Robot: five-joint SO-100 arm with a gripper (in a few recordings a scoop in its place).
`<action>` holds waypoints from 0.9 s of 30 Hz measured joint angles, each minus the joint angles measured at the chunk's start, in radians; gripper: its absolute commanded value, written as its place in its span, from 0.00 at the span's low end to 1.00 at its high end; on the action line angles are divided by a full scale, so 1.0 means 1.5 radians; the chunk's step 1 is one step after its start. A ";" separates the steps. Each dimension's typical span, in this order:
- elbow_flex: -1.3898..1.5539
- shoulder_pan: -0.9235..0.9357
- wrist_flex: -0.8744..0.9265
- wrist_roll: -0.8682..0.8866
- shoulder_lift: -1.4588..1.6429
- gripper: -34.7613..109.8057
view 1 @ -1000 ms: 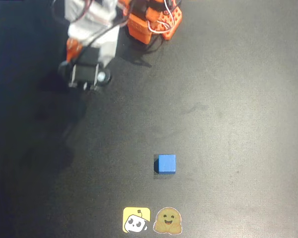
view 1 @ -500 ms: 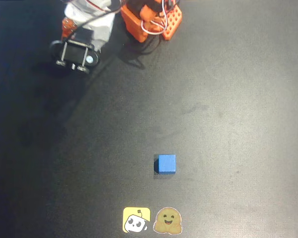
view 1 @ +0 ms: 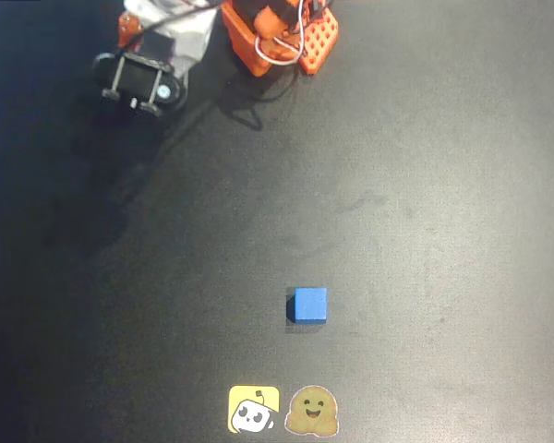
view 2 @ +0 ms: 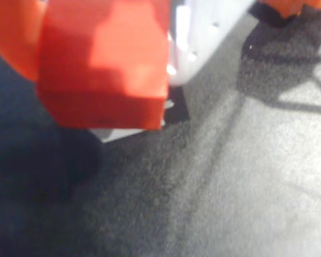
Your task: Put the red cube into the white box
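Overhead view: the arm sits at the top left of the dark surface (view 1: 425, 185), its end effector (view 1: 138, 81) near the orange base (view 1: 279, 35). The blue cube (view 1: 308, 305) lies alone lower centre, well apart from the arm. Two stickers, one yellow (view 1: 254, 410) and one brown (view 1: 312, 412), sit side by side at the bottom edge.

Wrist view: the red cube (view 2: 104, 64) looms close and blurred at upper left, raised above the surface, seemingly held against a white finger (view 2: 203, 37). A bit of white edge (view 2: 115, 134) peeks from under the cube; cannot tell what it is. The end effector appears clamped on the red cube.
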 measured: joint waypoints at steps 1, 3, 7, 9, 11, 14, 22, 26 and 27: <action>0.010 0.013 0.000 -0.002 0.009 0.24; 0.031 0.028 0.002 -0.012 0.037 0.24; 0.057 0.060 0.004 -0.029 0.090 0.24; 0.059 0.073 0.004 -0.036 0.096 0.24; 0.060 0.097 0.004 -0.038 0.099 0.24; 0.063 0.122 0.004 -0.055 0.099 0.24; 0.092 0.160 -0.012 -0.075 0.095 0.24; 0.107 0.167 -0.016 -0.079 0.094 0.24; 0.112 0.169 -0.018 -0.072 0.094 0.24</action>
